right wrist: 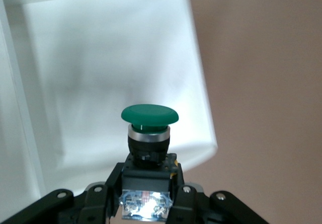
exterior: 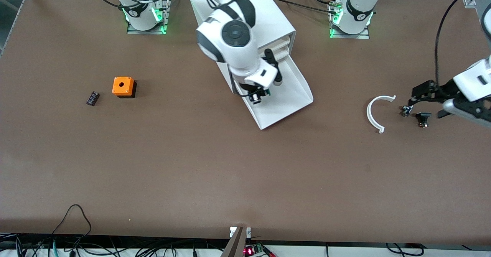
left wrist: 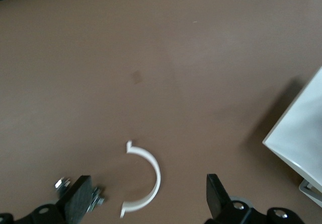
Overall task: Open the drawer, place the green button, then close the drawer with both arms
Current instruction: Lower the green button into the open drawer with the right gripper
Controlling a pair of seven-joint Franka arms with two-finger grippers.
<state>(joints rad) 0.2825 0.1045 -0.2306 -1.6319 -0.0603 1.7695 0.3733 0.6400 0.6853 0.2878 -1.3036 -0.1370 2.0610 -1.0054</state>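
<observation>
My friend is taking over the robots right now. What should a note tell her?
Right end effector: shut on the button, over the open drawer.
Left end effector: open, holding nothing, high over the table at the left arm's end, above a white half ring and small black parts.
Done: the lowest drawer of the cabinet is pulled out; the button is picked up.
Left: put the button in the drawer, let go, push the drawer shut.
Not part of the job: the orange cube toward the right arm's end.
</observation>
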